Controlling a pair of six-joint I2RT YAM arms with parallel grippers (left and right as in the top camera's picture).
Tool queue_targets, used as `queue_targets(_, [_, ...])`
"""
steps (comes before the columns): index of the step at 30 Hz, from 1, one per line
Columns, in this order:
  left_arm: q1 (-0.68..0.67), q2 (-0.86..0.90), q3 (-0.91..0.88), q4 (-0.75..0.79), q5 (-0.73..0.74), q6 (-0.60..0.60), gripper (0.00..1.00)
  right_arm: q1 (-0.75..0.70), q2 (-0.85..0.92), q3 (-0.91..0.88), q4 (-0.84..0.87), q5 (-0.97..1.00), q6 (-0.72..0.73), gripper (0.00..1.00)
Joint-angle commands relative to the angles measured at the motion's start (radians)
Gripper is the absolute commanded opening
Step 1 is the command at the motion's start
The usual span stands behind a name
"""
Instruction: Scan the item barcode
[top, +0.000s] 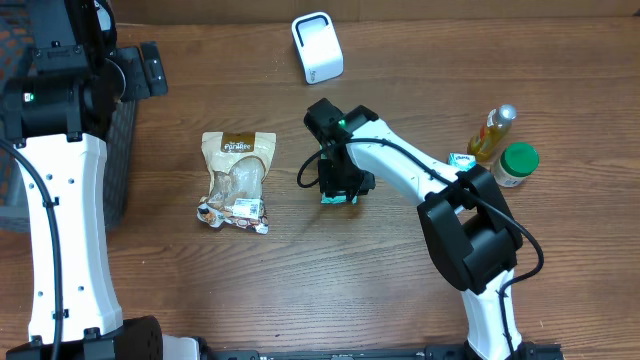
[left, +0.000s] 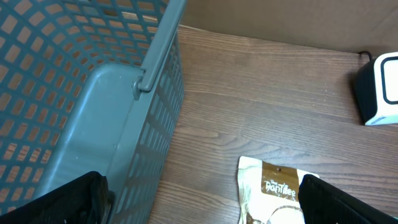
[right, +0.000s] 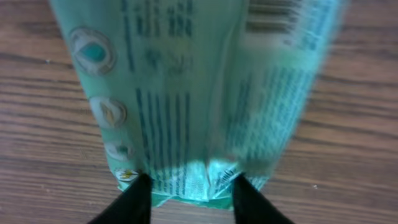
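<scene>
Overhead, the right gripper (top: 338, 186) sits at mid-table, down on a teal packet (top: 336, 196), the item to be scanned. A white scanner (top: 317, 47) stands near the far edge, well apart from the packet. A snack pouch (top: 237, 180) lies flat to the left of centre. Toward the right edge stand 1 yellow bottle (top: 493, 133), 1 green-lidded jar (top: 517, 164) and a small carton (top: 461, 158).

Left wrist view: the left gripper (left: 202, 186) is spread to its full width and holds nothing. It hangs above the table beside a grey basket (left: 124, 93), with the pouch top and the scanner also in frame.

Right wrist view: the packet fills the frame and lies on the wood. Both fingertips (right: 135, 198) stand narrowed to well under half width and press on its bottom seal, so the film looks pinched. How firm the hold is cannot be told. The packet's right side is blurred, including what may be the barcode block at the upper right.

Risk assessment (judgement only):
1. A hold on the seal edge alone could let the limp film slip or swing on lifting.
2. The film could crease across the code, or the code could face away from the scanner window, and give no read.
</scene>
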Motion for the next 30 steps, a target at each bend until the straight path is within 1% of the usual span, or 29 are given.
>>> queue_targets(1, [-0.002,0.003,0.000,0.003,0.002,0.015,0.99,0.003,0.006,-0.072,0.051,0.075,0.013,0.22])
queue_targets(2, [-0.002,0.003,0.000,0.003,0.002,0.015,1.00,0.003,0.006,-0.082,0.051,0.089,0.013,0.22])
queue_targets(3, [-0.002,0.003,0.000,0.003,0.002,0.015,0.99,0.003,0.006,-0.086,0.048,0.098,0.010,0.29])
queue_targets(4, [-0.002,0.003,0.000,0.003,0.002,0.015,1.00,0.003,0.006,-0.086,0.043,0.105,0.000,0.41])
queue_targets(5, [-0.002,0.003,0.000,0.003,0.002,0.015,0.99,0.002,0.006,-0.086,0.039,0.109,-0.019,0.51])
queue_targets(6, [-0.002,0.003,0.000,0.003,0.002,0.015,0.99,0.001,0.006,-0.084,0.034,0.109,-0.043,0.56])
queue_targets(9, [-0.002,0.003,0.000,0.003,0.002,0.015,1.00,-0.010,0.006,-0.073,0.020,0.109,-0.091,0.64])
queue_targets(13, [-0.002,0.003,0.000,0.003,0.002,0.015,0.99,-0.029,0.005,-0.009,-0.028,0.107,-0.119,0.69])
queue_targets(19, [-0.002,0.003,0.000,0.003,0.002,0.015,1.00,-0.037,0.005,0.232,-0.189,0.105,-0.118,0.73])
queue_targets(22, [-0.002,0.003,0.000,0.003,0.002,0.015,0.99,-0.037,0.005,0.298,-0.203,0.097,-0.118,0.73])
queue_targets(24, [-0.002,0.003,0.000,0.004,0.002,0.015,0.99,-0.037,0.005,0.304,-0.173,0.094,-0.113,0.69])
queue_targets(26, [-0.002,0.003,0.000,0.003,0.002,0.015,0.99,-0.037,0.006,0.296,-0.135,0.094,-0.113,0.61])
queue_targets(27, [-0.002,0.003,0.000,0.003,0.002,0.015,0.99,-0.037,0.006,0.274,-0.094,0.094,-0.110,0.56])
queue_targets(30, [-0.002,0.003,0.000,0.003,0.002,0.015,1.00,-0.037,0.006,0.237,-0.047,0.095,-0.111,0.51])
